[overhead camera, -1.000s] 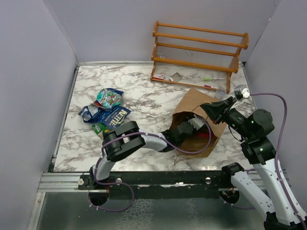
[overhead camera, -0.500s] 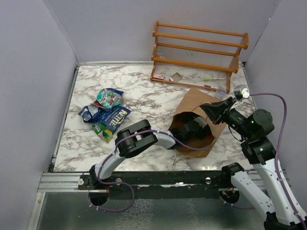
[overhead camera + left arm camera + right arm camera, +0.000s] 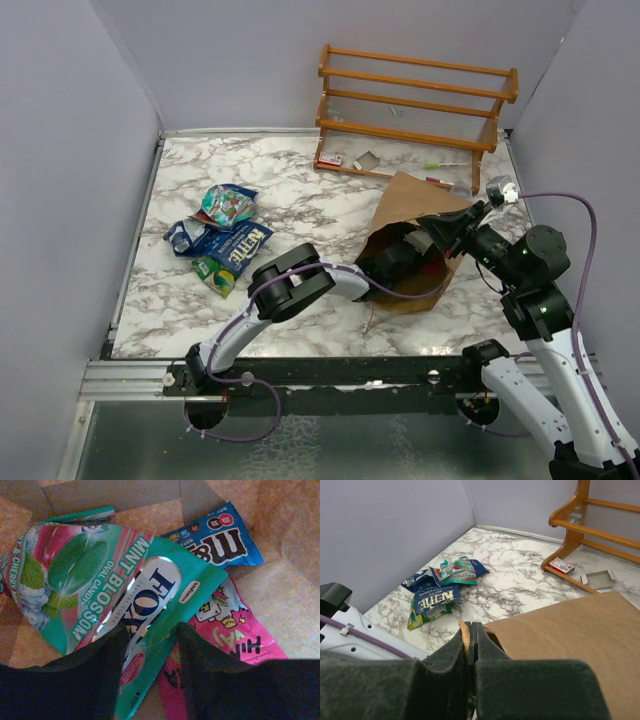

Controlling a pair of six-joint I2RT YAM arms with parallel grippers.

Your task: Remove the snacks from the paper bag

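Marbled counter [image 3: 300,200] carries an orange wooden rack [image 3: 415,95] at its far right corner and loose packets [image 3: 227,206] near the left edge, with the dark blue packet [image 3: 238,243] reading "Kettle". Toward the right edge the paper bag [image 3: 405,205] lies tipped, and the right claw [image 3: 469,626] is pinched tight on its rim. Inside, the left claw [image 3: 150,632] has its fingers parted over a teal packet [image 3: 100,580] lettered "FOX MINT BLOSSOM OVAL CANDY" and grips nothing. A blue m&m's packet [image 3: 220,537] and a pink packet [image 3: 230,630] lie beside it.

Matt brown kraft paper bag [image 3: 560,630], glossy plastic snacks [image 3: 100,580], smooth marble-look table [image 3: 300,200], varnished wooden rack [image 3: 405,134].
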